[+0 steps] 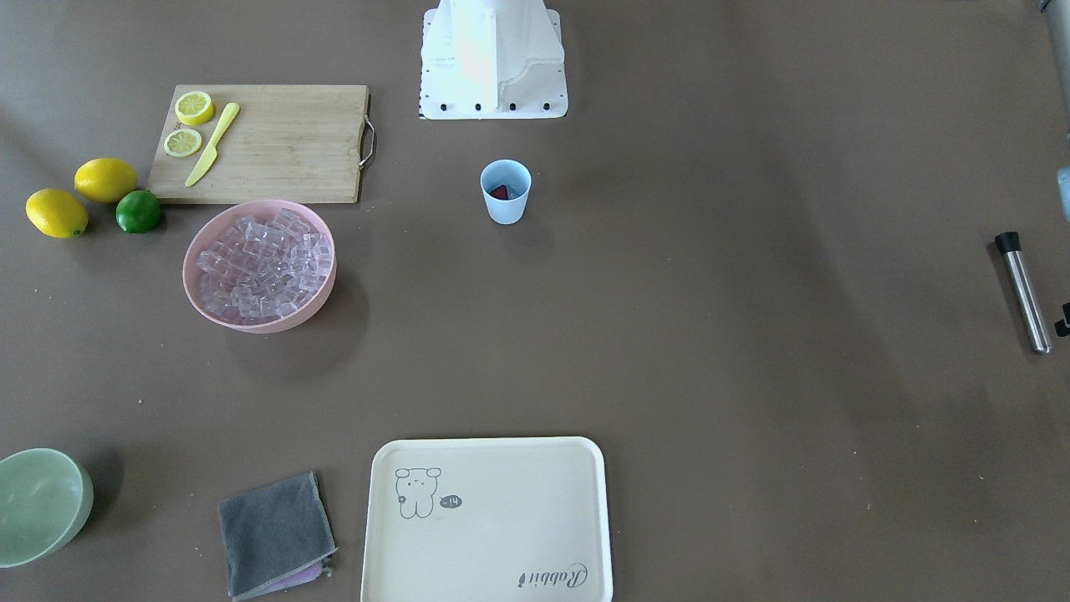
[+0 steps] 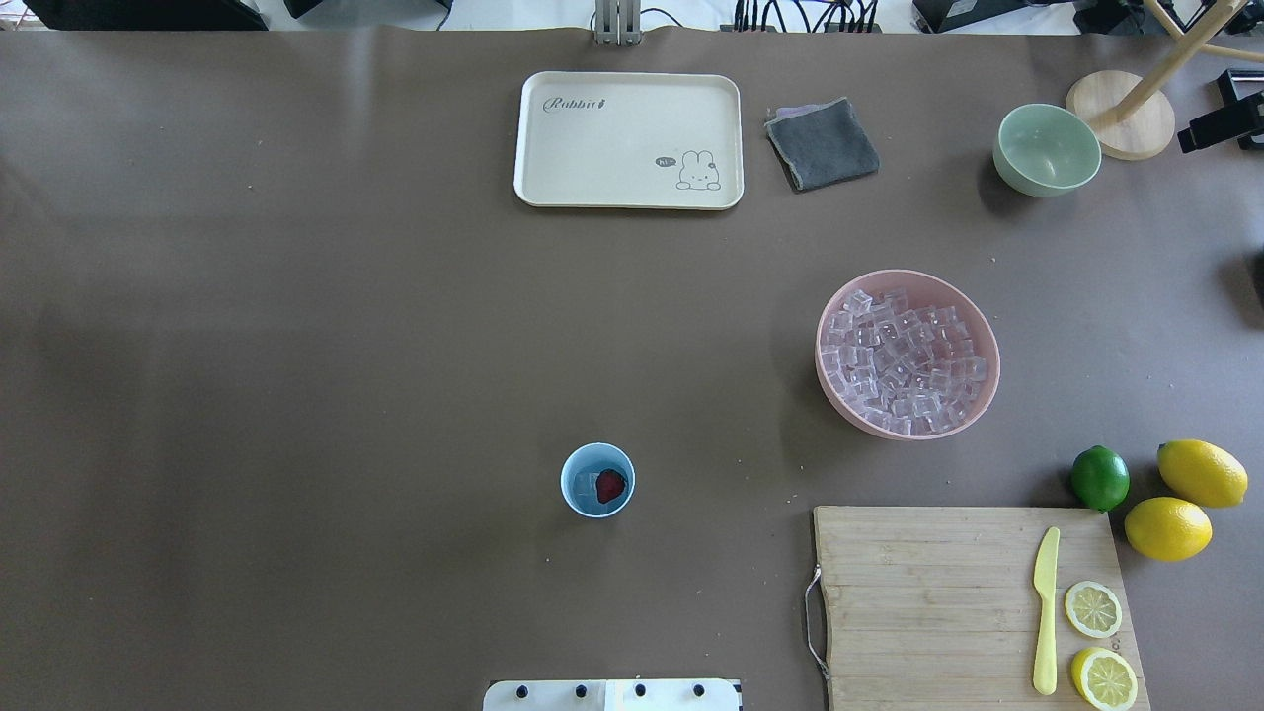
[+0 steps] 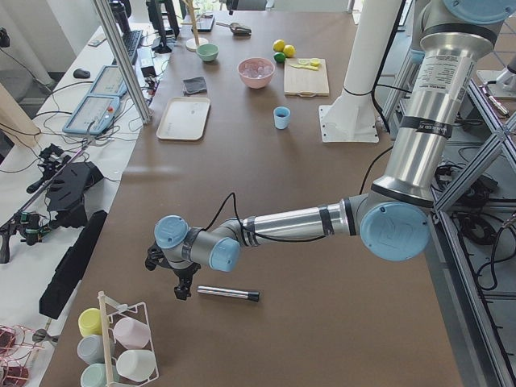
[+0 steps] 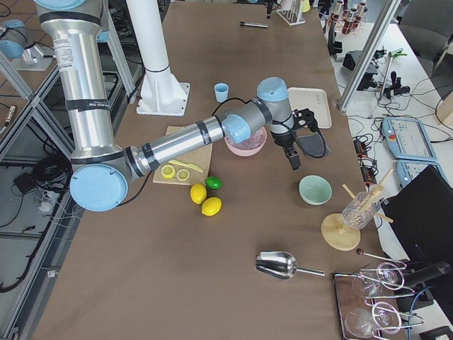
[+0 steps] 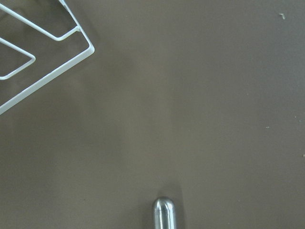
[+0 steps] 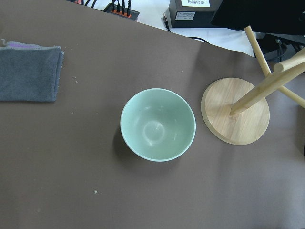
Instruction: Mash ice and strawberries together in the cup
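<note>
Left gripper [image 3: 182,284] beside steel muddler [image 3: 228,293]; open or closed, cannot tell.
Risk: round rod rolls off-grasp; light cup [image 1: 506,194] tips under mashing.

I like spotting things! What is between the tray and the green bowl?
A folded grey cloth lies between the cream tray and the pale green bowl, touching neither; the overhead view shows it.

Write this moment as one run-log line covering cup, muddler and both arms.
cup: upright, strawberry and ice inside; metal muddler: lying on table, ungrasped; left gripper: beside muddler; right gripper: near green bowl
</note>
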You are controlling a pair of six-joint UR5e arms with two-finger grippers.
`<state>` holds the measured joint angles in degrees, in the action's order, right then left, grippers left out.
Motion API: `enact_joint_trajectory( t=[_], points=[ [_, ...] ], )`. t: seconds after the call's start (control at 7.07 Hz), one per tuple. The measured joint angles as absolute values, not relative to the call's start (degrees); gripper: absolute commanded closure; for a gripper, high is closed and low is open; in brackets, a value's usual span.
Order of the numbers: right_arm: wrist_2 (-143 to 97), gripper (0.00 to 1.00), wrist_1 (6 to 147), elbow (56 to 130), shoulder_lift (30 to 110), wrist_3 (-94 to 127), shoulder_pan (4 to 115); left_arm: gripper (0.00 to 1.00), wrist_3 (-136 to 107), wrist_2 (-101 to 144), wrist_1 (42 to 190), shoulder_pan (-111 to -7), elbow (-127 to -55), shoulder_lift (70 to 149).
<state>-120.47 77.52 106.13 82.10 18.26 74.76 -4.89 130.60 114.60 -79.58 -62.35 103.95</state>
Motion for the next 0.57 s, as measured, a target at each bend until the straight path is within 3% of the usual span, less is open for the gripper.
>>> enact_joint_trajectory(
  t=[0.57],
  points=[
    [-119.25,0.0,75.92,105.12,82.43,18.26,74.7,0.03,-4.89,129.54,115.03,-78.04,-61.42,103.68]
  ],
)
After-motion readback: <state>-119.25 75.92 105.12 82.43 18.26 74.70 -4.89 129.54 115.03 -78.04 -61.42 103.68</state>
